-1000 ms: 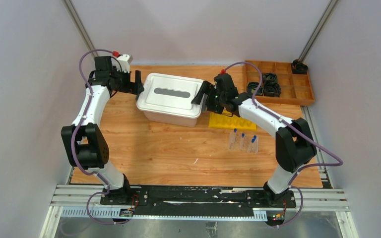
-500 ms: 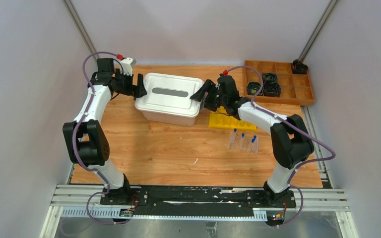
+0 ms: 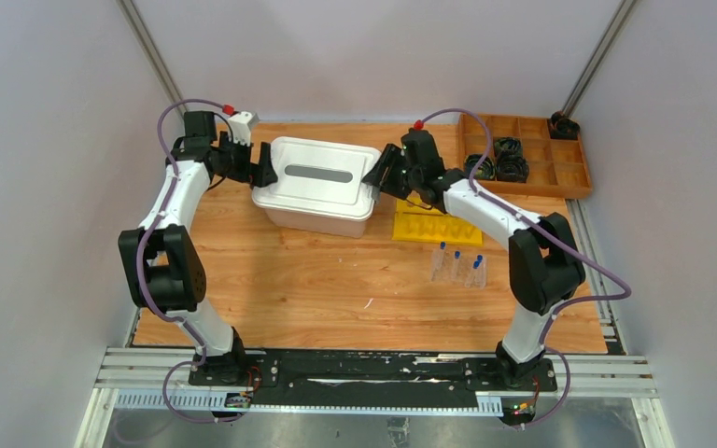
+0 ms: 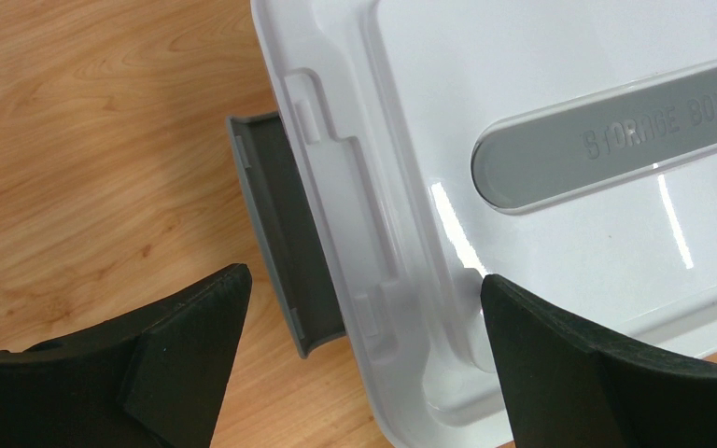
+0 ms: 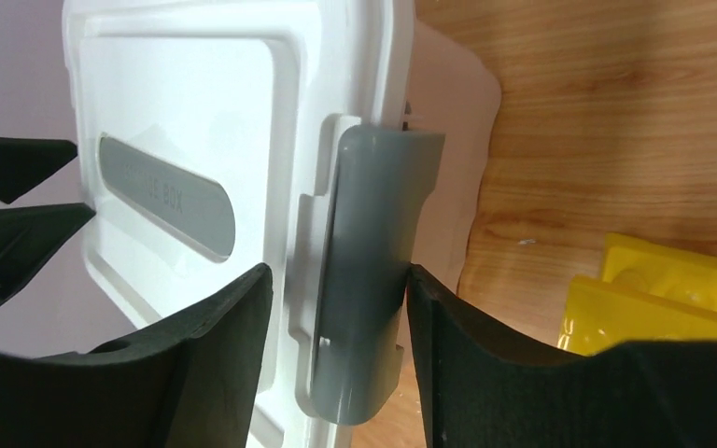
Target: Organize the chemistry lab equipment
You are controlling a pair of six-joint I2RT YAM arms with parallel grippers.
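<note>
A white storage box [image 3: 317, 187] with a closed lid stands at the back middle of the table. My left gripper [image 3: 263, 166] is open at the box's left end, its fingers straddling the grey latch [image 4: 275, 215] and the lid's edge [image 4: 364, 277]. My right gripper [image 3: 378, 175] sits at the right end, jaws partly closed round the other grey latch [image 5: 373, 233]; one pad touches the latch, the other lies over the lid rim [image 5: 338, 271]. A yellow tube rack [image 3: 434, 227] lies beside the box. Four blue-capped tubes stand in a clear rack [image 3: 457, 266].
A brown wooden compartment tray [image 3: 569, 173] at the back right holds black ring parts [image 3: 497, 163]; another black ring [image 3: 563, 123] lies in its back right corner. Grey walls enclose the table on three sides. The yellow rack [image 5: 672, 289] lies just right of my right fingers.
My right gripper has moved in onto the box's right latch and its jaws have narrowed round it. The left gripper has shifted slightly along the left end and stayed open.
</note>
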